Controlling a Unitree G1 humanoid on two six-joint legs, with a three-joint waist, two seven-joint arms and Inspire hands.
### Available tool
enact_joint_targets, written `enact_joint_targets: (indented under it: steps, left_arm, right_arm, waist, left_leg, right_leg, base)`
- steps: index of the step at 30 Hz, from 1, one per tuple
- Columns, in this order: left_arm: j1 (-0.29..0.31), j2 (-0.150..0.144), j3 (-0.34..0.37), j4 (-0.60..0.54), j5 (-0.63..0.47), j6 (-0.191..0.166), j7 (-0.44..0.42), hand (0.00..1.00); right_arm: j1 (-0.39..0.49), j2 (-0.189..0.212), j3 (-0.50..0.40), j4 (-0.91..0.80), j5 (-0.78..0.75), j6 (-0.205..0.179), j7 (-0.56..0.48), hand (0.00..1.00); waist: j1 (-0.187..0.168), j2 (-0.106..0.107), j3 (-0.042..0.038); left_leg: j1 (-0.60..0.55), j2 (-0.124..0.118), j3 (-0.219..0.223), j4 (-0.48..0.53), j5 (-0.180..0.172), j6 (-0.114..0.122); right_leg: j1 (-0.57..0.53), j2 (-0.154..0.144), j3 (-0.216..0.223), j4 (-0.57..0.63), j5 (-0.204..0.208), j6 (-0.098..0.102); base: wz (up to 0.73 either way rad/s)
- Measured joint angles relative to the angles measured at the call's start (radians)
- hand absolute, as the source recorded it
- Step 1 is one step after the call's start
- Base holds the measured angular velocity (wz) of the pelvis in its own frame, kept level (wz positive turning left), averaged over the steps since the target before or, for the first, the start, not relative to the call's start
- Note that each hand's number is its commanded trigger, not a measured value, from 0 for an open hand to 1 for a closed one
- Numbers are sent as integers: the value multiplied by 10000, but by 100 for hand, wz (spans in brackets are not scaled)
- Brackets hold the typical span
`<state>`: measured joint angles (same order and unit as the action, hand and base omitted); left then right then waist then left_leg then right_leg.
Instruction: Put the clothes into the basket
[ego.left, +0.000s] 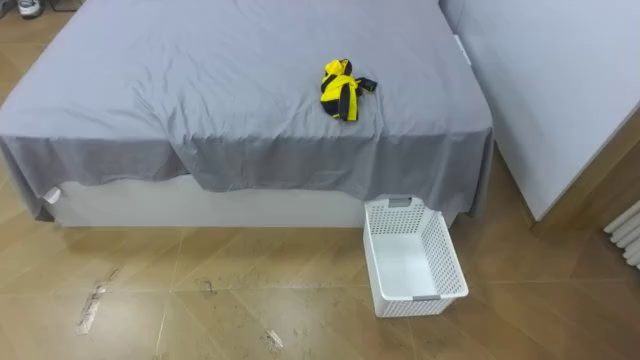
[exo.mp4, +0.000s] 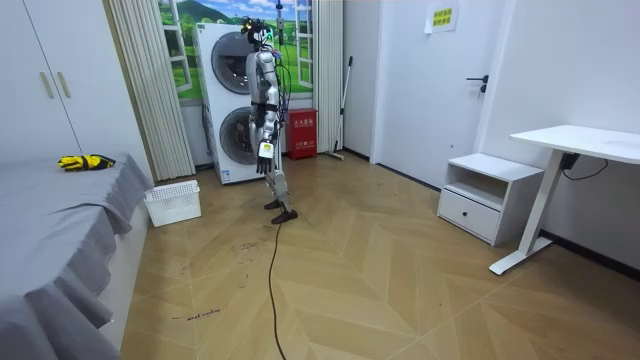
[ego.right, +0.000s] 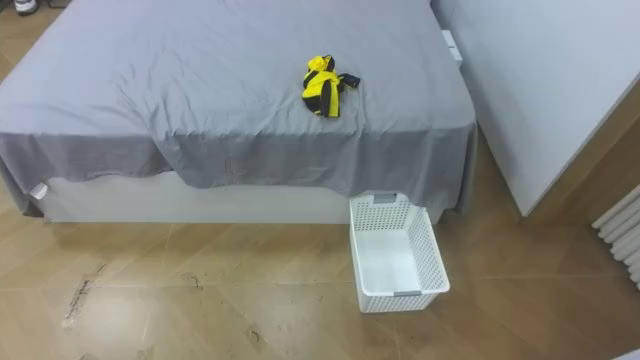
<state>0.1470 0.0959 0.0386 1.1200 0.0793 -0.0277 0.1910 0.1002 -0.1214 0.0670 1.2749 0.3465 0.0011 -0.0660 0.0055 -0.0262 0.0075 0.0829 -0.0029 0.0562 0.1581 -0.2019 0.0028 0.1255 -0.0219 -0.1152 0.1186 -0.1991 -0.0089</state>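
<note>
1. The clothes (ego.left: 341, 90) are 1 crumpled yellow and black bundle. They lie on the bed (ego.left: 200, 70), near the edge that faces the robot and toward its right. Nothing is holding them.
2. The basket (ego.left: 372, 255) is set on the floor (ego.left: 250, 290) just beside the sheet (ego.left: 260, 165) that hangs over the bed's edge. It is below the clothes and slightly to their right. Its open side is up and its inside is bare. This placement is judged handy, since only a short carry down from the bed edge would be needed.
3. In the room view the robot is seen standing well apart from the bed, in front of 2 stacked machines (exo.mp4: 225, 100). A walk to the bed is judged necessary before the clothes can be reached.
4. 1 hand (exo.mp4: 266, 150) is seen hanging low at the robot's side in the room view. Its fingers are released. It cannot be told whether the fingers of the other hand are released or clenched.
5. From the eye views the basket's bare inside is learned, and how close the clothes lie to the bed edge above it. From the room view the robot's stance and the stretch of floor between it and the bed are learned. A desk (exo.mp4: 585, 140) and a low cabinet (exo.mp4: 480, 195) are also seen at the room view's right.
</note>
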Motion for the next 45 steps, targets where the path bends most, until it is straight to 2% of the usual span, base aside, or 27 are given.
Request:
enact_joint_targets:
  steps: [3, 13, 16, 17, 21, 23, 24, 26, 28, 31, 32, 34, 37, 38, 39, 40, 41, 42, 43, 44, 45]
  left_arm:
    - [1, -1, -1, 0, 0, 0, 0, 0]
    - [22, 13, -24, -11, 32, -17, 1, 0]
    - [5, 16, -11, -3, 24, -21, 0, 0]
    - [6, 20, -13, 0, 23, -21, 0, 0]
    - [29, 27, -23, -1, 18, -11, -1, 0]
    - [120, 27, -11, -15, 20, -9, -1, 0]
    - [138, 29, -8, -18, 17, -10, -1, 0]
    - [155, 40, 0, -33, 18, -13, 0, 0]
    - [142, 47, 0, -112, 14, -14, -1, 0]
    - [203, 61, 70, -243, -114, -64, 0, 0]
    - [239, 83, 166, -316, -113, -71, 0, 0]
    - [196, 98, 226, -429, -315, -99, -1, 0]
    - [233, 99, 275, -432, -1085, -191, -1, 0]
    - [229, 103, 378, -449, -1261, -304, 0, 0]
    - [286, 107, 292, -442, -1493, -384, 0, 0]
    - [301, 102, 197, -447, -1624, -391, 1, 0]
    - [360, 95, 34, -486, -1768, -399, 4, 0]
    - [400, 97, -37, -503, -1899, -416, 6, 0]
    - [499, 76, -48, -492, -2077, -458, 7, 0]
    - [676, 65, -10, -482, -2059, -514, 9, 0]
    - [792, 41, 9, -467, -2060, -538, 9, 0]
  right_arm:
    - [2, 0, -4, -2, 7, -3, 3, 0]
    - [12, 2, 84, -38, 93, -37, -69, 0]
    - [5, 8, 70, -29, 105, -37, -48, 0]
    - [2, 8, 67, -22, 103, -36, -38, 0]
    - [11, 4, 65, -9, 104, -34, 62, 0]
    - [13, -3, 59, -20, 114, -29, 173, 0]
    - [32, -7, 59, -23, 127, -29, 221, 0]
    - [111, -13, 59, -70, 125, -30, 269, 0]
    - [154, -23, 13, -248, 68, -30, 361, 0]
    - [170, -20, 3, -351, 11, -33, 493, 0]
    - [186, -20, 5, -346, 16, -34, 548, 0]
    - [182, -18, -2, -313, 28, -81, 583, 0]
    - [222, -22, -7, -306, 33, -264, 647, 0]
    - [236, -61, -19, -281, 32, -291, 650, 0]
    - [242, -108, 15, -243, 118, -323, 643, 0]
    - [240, -132, 43, -247, 164, -323, 631, 0]
    - [235, -170, 102, -256, 224, -318, 577, 0]
    - [239, -179, 102, -263, 232, -310, 556, 0]
    - [280, -191, 95, -269, 203, -290, 550, 0]
    - [337, -209, 101, -279, 196, -280, 561, 0]
    - [417, -230, 92, -308, 111, -278, 586, 0]
  waist:
    - [-4, 41, -27]
    - [-27, 29, -24]
    - [-25, 22, -18]
    - [-32, -38, 20]
    - [-57, -63, 32]
    - [-48, -45, 25]
    - [-58, -7, -5]
    - [-67, -47, 19]
    - [-82, 26, 0]
    - [-35, -5, 5]
    - [-10, -22, 11]
    - [-18, -69, 15]
    - [-80, -54, 48]
    - [-104, -22, 100]
    - [-102, -34, 87]
    - [-97, -80, 69]
    - [-81, -58, 71]
    - [-64, -58, 71]
    - [-21, -69, 71]
    - [70, -49, 79]
    - [43, -82, 47]
  left_leg:
    - [0, 3, 1, -28, 0, 0]
    - [-8, 1, 8, -46, 0, 0]
    - [0, 1, 7, -47, 0, 0]
    - [5, 0, 8, -47, 1, 0]
    - [9, -1, -3, -45, 1, 0]
    - [10, 3, 2, -42, 1, 0]
    - [8, 5, 6, -34, 0, 0]
    - [-9, 20, 4, -7, -6, -1]
    - [-83, 96, 24, 161, -148, -25]
    - [-253, 272, 176, 749, -452, -107]
    - [-431, 343, 178, 1263, -613, -176]
    - [-816, 436, 251, 2118, -693, -235]
    - [-1728, 629, 269, 4089, -685, -226]
    - [-2362, 709, 241, 5178, -708, -71]
    - [-2811, 472, 278, 5017, -781, 24]
    - [-3081, 357, 281, 4704, -772, 21]
    - [-3735, 125, 337, 3861, -609, -55]
    - [-4033, 22, 344, 3315, -425, -79]
    - [-4467, -116, 386, 2228, 277, -102]
    - [-4635, -94, 414, 1407, 1107, -116]
    - [-4677, -106, 546, 1173, 1914, -57]
  right_leg:
    - [-16, 5, 4, 1, 0, 0]
    - [-26, -1, 1, -6, -1, 2]
    - [-25, -5, 8, -6, -1, 2]
    - [-13, -5, 11, -6, -1, 2]
    - [35, -3, 9, -6, -3, 4]
    - [71, 3, 8, -2, -3, 4]
    - [73, 7, 5, -1, -3, 4]
    - [73, 20, -13, 3, -3, 3]
    - [-16, 79, -30, 27, -21, -27]
    - [-141, 180, 65, 400, -244, -123]
    - [-156, 230, 80, 545, -330, -175]
    - [-204, 261, 95, 617, -438, -260]
    - [-97, 286, 167, 722, -634, -417]
    - [40, 316, 216, 878, -747, -504]
    - [45, 190, 255, 1017, -984, -589]
    - [15, 132, 257, 1086, -1064, -572]
    - [-32, 49, 308, 1171, -1216, -542]
    - [-37, 9, 335, 1221, -1309, -519]
    - [47, -97, 327, 1223, -1490, -457]
    - [231, -202, 483, 1189, -1682, -394]
    - [461, -318, 654, 1077, -1869, -275]
  base:
    - [0]
    - [0]
    - [0]
    - [0]
    - [0]
    - [0]
    - [0]
    - [0]
    - [-4]
    - [-11]
    - [-4]
    - [-4]
    - [7]
    - [0]
    - [0]
    - [-11]
    - [-14]
    - [-23]
    - [-44]
    - [-53]
    - [-44]
